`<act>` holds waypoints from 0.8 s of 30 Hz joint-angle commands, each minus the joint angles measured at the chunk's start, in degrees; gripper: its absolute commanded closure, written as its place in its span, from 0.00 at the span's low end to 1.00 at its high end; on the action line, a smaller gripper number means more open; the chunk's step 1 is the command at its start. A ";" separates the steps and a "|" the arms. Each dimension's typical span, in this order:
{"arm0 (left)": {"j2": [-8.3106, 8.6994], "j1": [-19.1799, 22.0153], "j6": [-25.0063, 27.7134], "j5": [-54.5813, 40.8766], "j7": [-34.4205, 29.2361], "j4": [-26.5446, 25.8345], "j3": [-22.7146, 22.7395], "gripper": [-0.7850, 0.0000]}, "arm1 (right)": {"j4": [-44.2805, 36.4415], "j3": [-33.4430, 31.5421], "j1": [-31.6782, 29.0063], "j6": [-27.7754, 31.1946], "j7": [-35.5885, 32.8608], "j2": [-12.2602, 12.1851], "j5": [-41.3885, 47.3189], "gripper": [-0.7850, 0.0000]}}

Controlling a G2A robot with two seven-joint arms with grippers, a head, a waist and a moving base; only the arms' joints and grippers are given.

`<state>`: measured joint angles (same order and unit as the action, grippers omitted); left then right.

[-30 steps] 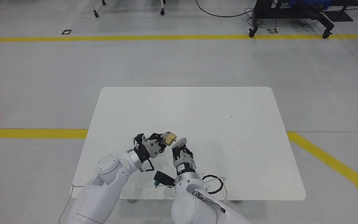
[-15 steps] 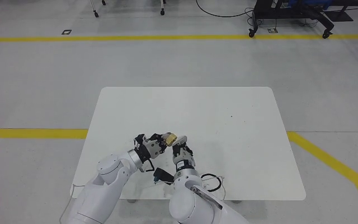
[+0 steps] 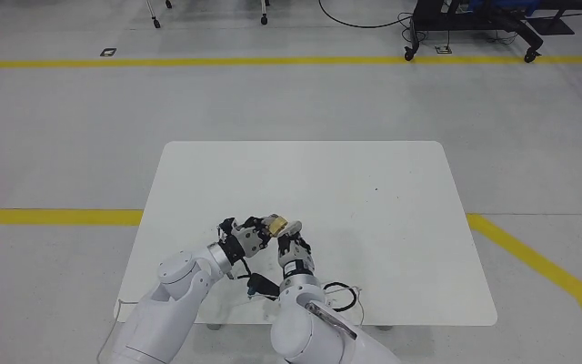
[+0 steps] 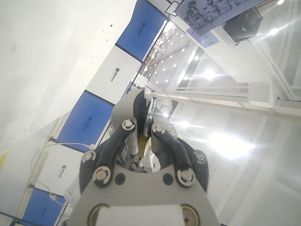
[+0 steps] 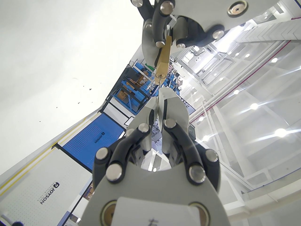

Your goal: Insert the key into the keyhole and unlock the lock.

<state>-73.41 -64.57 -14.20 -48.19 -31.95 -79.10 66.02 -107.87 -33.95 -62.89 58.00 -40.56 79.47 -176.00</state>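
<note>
The lock (image 5: 163,56) is a small brass padlock. It looks dense, rigid and smooth-faced, so it is likely to slip or swivel if pinched lightly. The left gripper (image 4: 146,111) is clamped on its flat sides, with the steel shackle (image 4: 152,105) lying between the fingers and the keyhole (image 5: 159,74) end poking out free. That broad-face hold looks right, since it should resist the twist of unlocking.

The key (image 5: 159,110) sits just off the keyhole end of the lock and in line with it. Its thin blade is seen edge-on and its tip meets the keyhole. How deep it sits cannot be told.

The key appears light, stiff along its length and easy to bend or cock sideways. It is best held by the flat head, as the right gripper (image 5: 159,99) does, pressed together on both faces just beyond the lock's keyhole end. Any misalignment would probably jam the blade rather than flex it.

The white table (image 3: 382,182) lies below the lock, with most of its surface stretching away from the two grippers.
</note>
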 commanded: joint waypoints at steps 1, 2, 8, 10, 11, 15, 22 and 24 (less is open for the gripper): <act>-0.01 -0.06 -0.04 0.10 0.12 -0.07 0.04 1.00 | 0.17 0.21 0.09 0.00 -0.13 0.16 0.00 1.00; -0.01 -0.10 -0.07 0.07 0.17 -0.10 0.07 1.00 | 0.32 0.32 0.14 0.00 -0.09 0.25 0.00 1.00; -0.04 -0.38 -0.29 -0.47 -0.16 -0.27 0.30 1.00 | 1.09 0.23 0.36 0.00 0.17 0.72 0.00 1.00; -0.07 -0.49 -0.63 -1.13 -0.63 -0.30 0.34 1.00 | 1.22 0.13 0.40 0.00 0.28 0.85 0.00 1.00; -0.09 -0.51 -0.85 -1.57 -0.82 -0.26 0.38 1.00 | 1.27 0.10 0.40 0.00 0.35 0.91 0.00 1.00; -0.18 -0.45 -1.38 -2.46 -1.13 -0.03 0.36 1.00 | 1.35 -0.25 0.36 0.00 1.11 1.18 0.00 1.00; -0.20 -0.36 -1.18 -2.21 -1.12 0.21 0.46 1.00 | 1.25 -0.89 0.08 0.00 1.17 1.54 0.00 0.00; -0.20 -0.30 -1.10 -2.01 -1.20 0.38 0.50 1.00 | 0.68 -1.22 -0.26 0.00 1.09 1.57 0.00 0.00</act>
<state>-73.61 -64.90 -15.34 -50.31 -33.09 -78.80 66.51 -106.91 -35.01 -62.99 58.00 -39.41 81.04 -176.00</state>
